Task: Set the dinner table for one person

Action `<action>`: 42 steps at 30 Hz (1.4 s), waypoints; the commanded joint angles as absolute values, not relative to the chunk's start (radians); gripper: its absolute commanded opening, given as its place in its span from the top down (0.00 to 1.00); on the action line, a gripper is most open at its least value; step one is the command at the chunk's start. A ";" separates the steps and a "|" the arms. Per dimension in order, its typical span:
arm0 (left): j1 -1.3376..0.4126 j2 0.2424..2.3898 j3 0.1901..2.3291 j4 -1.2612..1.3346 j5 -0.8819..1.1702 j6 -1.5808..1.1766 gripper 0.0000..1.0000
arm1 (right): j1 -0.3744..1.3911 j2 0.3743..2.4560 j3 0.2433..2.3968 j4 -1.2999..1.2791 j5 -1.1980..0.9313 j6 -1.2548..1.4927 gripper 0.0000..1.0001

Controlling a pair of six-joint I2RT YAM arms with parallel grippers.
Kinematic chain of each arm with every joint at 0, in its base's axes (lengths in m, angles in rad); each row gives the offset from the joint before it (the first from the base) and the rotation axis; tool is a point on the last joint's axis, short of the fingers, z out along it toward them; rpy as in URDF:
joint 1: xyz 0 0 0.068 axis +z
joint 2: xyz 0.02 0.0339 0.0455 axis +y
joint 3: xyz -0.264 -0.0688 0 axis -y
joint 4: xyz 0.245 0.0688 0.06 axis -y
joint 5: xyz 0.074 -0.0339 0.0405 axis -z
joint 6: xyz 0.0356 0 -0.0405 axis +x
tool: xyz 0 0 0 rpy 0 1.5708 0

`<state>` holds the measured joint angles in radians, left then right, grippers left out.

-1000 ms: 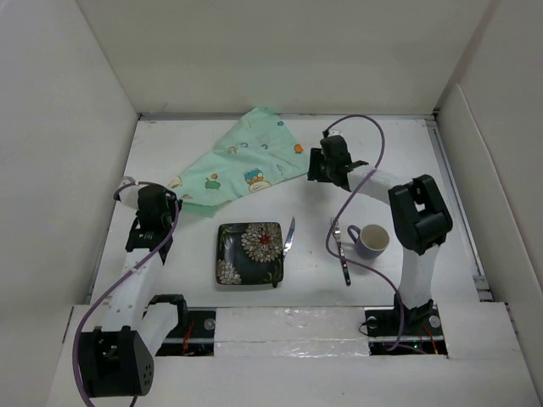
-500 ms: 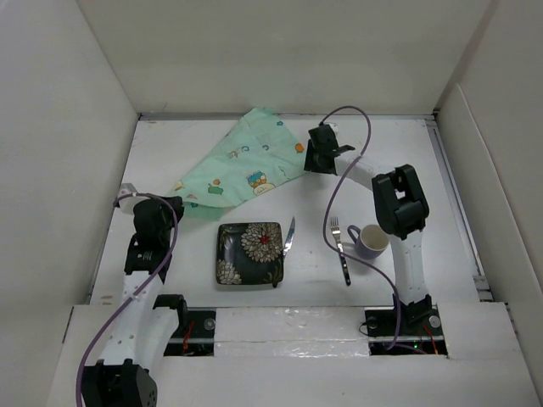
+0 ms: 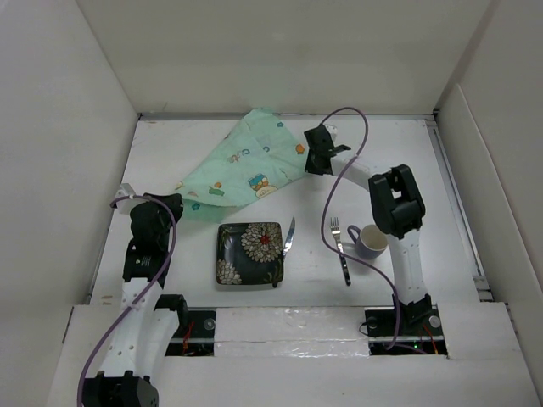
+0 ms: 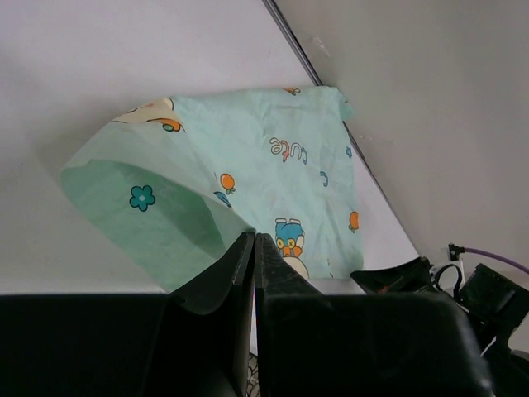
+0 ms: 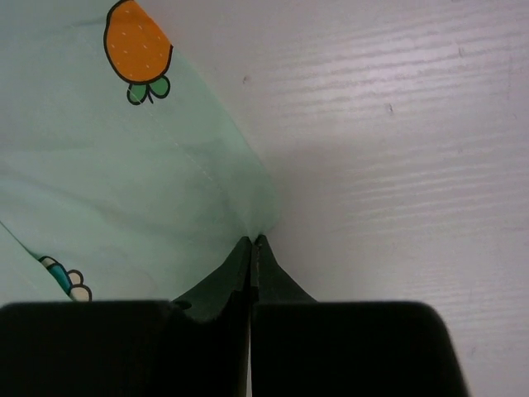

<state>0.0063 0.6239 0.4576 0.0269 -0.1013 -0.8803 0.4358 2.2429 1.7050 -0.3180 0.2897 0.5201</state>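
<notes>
Clamping mat (image 3: 246, 161), upper centre, in left claw (image 4: 254, 241) and right claw (image 5: 253, 242); plate (image 3: 249, 253), knife (image 3: 289, 235), fork (image 3: 339, 246), mug (image 3: 370, 241) laid on counter (image 3: 170, 148); spreading left.

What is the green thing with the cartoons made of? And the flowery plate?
The cloth looks like thin matte fabric: it folds and creases softly. The plate seems to be glazed ceramic, or maybe hard plastic: its dark flowered surface looks stiff and slightly shiny.
</notes>
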 commanded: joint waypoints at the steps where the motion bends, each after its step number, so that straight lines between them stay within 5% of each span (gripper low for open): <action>1: 0.000 0.614 0.468 0.077 -0.095 -0.879 1.00 | 0.457 2.136 1.668 -0.288 0.333 0.549 1.00; 9: 0.000 0.675 0.543 0.204 -0.100 -0.965 1.00 | 0.466 1.827 1.560 -0.190 0.400 0.489 1.00; 23: 0.000 0.882 1.057 0.236 -0.060 -0.943 1.00 | 0.379 1.201 1.540 -0.287 0.388 0.270 1.00; 38: 0.000 0.658 0.928 0.156 -0.098 -0.881 1.00 | 0.370 0.882 1.240 -0.295 0.258 0.270 1.00; 42: 0.000 0.707 0.897 0.156 -0.110 -0.877 1.00 | 0.331 0.980 1.224 -0.269 0.230 0.271 1.00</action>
<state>0.0055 0.6739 0.9089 0.1295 -0.0887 -0.8997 0.3592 0.9203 1.2201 -0.3279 0.2626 0.2836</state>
